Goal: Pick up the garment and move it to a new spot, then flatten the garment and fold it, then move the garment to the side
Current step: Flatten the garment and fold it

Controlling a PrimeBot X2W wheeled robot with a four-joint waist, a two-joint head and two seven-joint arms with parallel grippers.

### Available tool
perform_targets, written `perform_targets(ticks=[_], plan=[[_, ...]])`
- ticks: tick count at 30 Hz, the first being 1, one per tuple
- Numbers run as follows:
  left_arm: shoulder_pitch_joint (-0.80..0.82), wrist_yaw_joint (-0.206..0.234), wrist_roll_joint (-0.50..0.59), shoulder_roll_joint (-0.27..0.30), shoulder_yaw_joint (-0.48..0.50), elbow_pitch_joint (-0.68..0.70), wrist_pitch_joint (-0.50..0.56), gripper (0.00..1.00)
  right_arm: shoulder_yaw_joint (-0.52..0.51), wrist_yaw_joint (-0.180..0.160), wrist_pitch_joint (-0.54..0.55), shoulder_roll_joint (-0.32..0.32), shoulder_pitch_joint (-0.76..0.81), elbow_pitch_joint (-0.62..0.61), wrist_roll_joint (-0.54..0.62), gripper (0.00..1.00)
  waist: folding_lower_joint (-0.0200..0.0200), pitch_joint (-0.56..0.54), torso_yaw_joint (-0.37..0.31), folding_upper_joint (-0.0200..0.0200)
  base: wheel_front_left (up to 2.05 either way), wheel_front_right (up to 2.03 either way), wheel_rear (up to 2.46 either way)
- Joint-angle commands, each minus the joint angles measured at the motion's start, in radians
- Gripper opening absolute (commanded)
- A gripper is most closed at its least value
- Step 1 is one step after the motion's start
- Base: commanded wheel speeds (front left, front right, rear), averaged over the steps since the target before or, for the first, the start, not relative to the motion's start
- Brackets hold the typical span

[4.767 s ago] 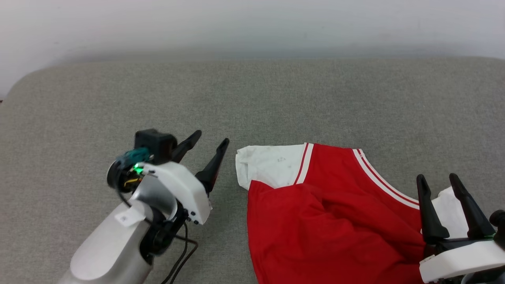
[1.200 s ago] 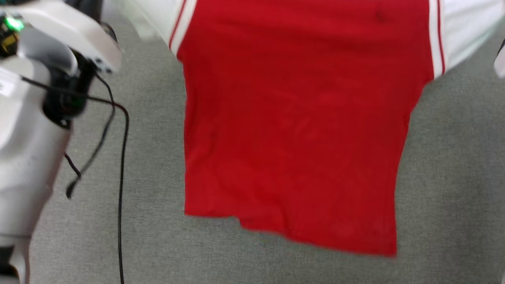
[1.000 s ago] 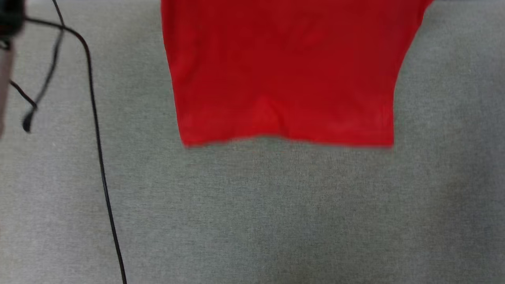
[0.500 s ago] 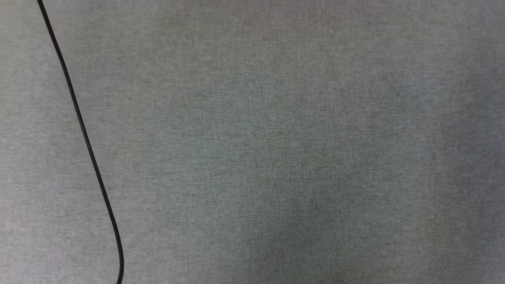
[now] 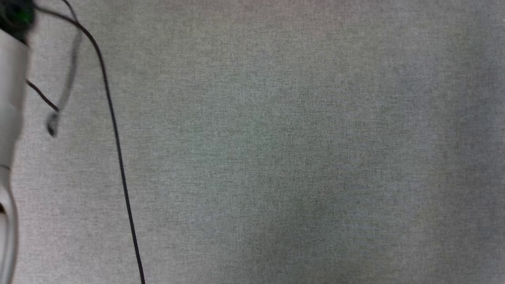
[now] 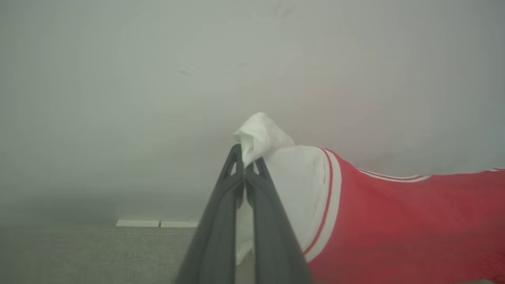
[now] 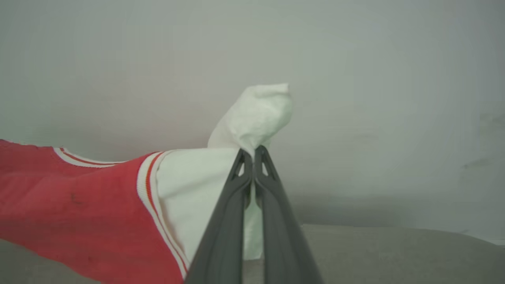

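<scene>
The garment (image 6: 394, 221), a red jersey with white sleeves and red-white striped trim, hangs in the air above the grey surface. In the left wrist view my left gripper (image 6: 245, 157) is shut on the bunched tip of one white sleeve. The red body stretches off to the right of that view. In the right wrist view my right gripper (image 7: 252, 156) is shut on the other white sleeve of the garment (image 7: 79, 205), whose red body runs off to the left. Its lettering is hidden. My pale left forearm (image 5: 10, 102) lies at the left edge of the head view.
A grey fabric surface (image 5: 276, 157) spreads below the head camera. A black cable (image 5: 118, 157) hangs from my left arm across its left part. A pale wall (image 6: 158, 79) stands behind the garment, and a white strip (image 6: 158, 223) lies at the surface's far edge.
The head view has shifted, so the red garment left its top edge by half a second ago. My left forearm has come back in at the left.
</scene>
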State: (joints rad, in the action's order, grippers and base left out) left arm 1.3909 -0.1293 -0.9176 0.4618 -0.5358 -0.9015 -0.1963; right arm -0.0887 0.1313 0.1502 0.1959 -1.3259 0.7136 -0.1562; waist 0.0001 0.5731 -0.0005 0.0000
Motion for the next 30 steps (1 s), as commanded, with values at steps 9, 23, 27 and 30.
perform_targets(ticks=[9, 23, 27, 30], plan=[[-0.284, -0.002, -0.112, 0.004, -0.076, 0.06, -0.038, 0.0, 0.047, -0.001, -0.048, -0.017, 0.31, -0.026, -0.119, 0.0, -0.0001, -0.117, 0.024, 0.0, 0.0, 0.0, 0.0], [-0.734, 0.024, -0.095, 0.026, -0.004, 0.256, -0.071, 0.0, -0.052, -0.001, -0.007, -0.012, 0.884, -0.357, -0.23, 0.0, -0.0001, -0.317, 0.062, 0.0, 0.0, 0.0, 0.0], [-0.871, 0.061, -0.063, 0.028, 0.046, 0.35, -0.071, 0.0, -0.113, -0.001, 0.02, -0.049, 1.042, -0.463, -0.239, 0.0, -0.0001, -0.364, 0.071, 0.0, 0.0, 0.0, 0.0], [-0.984, 0.101, -0.046, 0.037, 0.078, 0.426, -0.071, 0.0, -0.15, -0.001, 0.043, -0.08, 1.142, -0.539, -0.235, 0.0, -0.0001, -0.395, 0.074, 0.0, 0.0, 0.0, 0.0]])
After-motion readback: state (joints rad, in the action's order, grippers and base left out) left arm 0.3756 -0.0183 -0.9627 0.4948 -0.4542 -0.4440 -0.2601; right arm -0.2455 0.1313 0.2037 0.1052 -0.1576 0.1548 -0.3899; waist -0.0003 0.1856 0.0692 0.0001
